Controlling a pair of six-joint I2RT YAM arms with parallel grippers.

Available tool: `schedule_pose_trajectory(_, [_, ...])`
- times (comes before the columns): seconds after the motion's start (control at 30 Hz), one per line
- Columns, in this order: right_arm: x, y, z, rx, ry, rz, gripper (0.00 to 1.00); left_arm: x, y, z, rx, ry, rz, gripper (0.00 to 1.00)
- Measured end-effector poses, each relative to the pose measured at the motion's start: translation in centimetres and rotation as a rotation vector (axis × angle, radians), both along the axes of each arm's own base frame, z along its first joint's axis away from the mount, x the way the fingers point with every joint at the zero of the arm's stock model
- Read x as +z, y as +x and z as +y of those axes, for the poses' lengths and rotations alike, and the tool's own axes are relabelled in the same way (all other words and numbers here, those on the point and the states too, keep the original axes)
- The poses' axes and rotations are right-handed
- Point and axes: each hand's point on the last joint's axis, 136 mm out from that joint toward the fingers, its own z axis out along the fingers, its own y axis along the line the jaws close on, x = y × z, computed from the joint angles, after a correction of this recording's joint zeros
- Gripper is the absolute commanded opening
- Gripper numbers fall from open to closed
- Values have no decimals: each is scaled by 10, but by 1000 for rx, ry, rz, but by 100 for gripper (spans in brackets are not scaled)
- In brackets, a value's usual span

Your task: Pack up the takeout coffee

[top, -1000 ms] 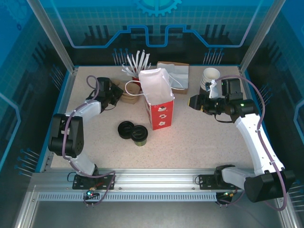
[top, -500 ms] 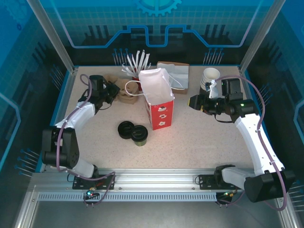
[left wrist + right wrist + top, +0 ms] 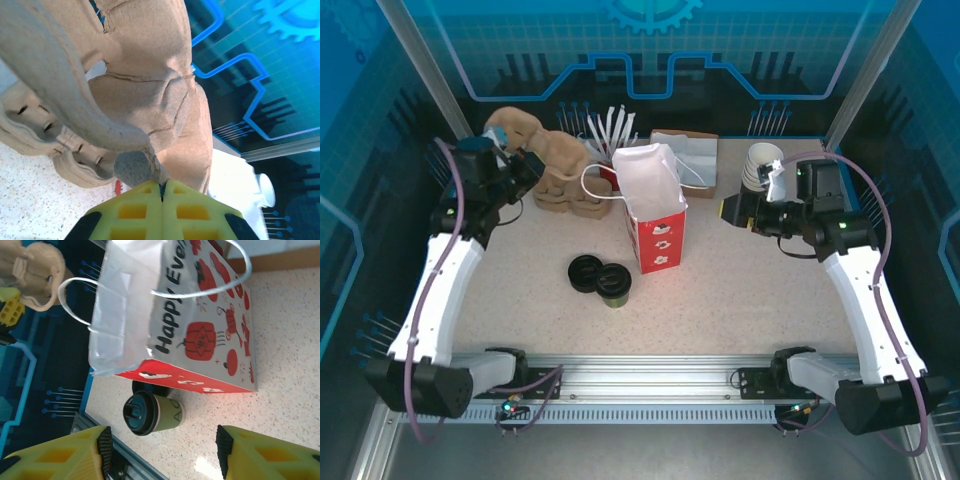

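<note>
- Takeout coffee (image 3: 615, 284) upright on the speckled table (image 3: 750, 300), near the middle, with the black lid stack (image 3: 586, 272) right up against its left side.
- Just off the near-left corner of the red-and-white paper bag (image 3: 655, 220); bag upright, mouth open, handles raised.
- Well apart from both grippers: left gripper (image 3: 517, 163) high at the far-left corner, right gripper (image 3: 729, 212) off to the bag's right, facing the cup past the bag's near edge.
- Left fingers (image 3: 195, 205) pressed together on the rim of a brown pulp cup carrier (image 3: 145, 75), held tilted above the carrier stack (image 3: 575, 200).
- Right fingers (image 3: 60, 455) spread wide, nothing between them.
- Bare table to the right of the cup and in front of the bag, down to the near rail (image 3: 650, 375).
- Far edge crowded: white cup stack (image 3: 760, 165), cardboard box (image 3: 690, 150), straws (image 3: 610, 130).
</note>
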Motion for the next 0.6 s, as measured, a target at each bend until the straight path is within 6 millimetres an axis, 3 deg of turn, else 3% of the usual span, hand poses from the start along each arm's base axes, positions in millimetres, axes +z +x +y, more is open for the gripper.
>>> schedule_pose_trajectory(0.17, [32,-8,4,31,32,-93,62,68,-39,-14,-112,40,-157,5])
schedule_pose_trajectory(0.3, [60,-16,9,70,71,-180,62,105,-69,-37,-253,28,-259,6])
schedule_pose_trajectory(0.4, [85,-24,15,115,105,-253,62,116,-86,-65,-401,13,-300,7])
schedule_pose_trajectory(0.6, [126,-50,33,244,151,-371,62,112,-116,-142,-750,11,-304,7])
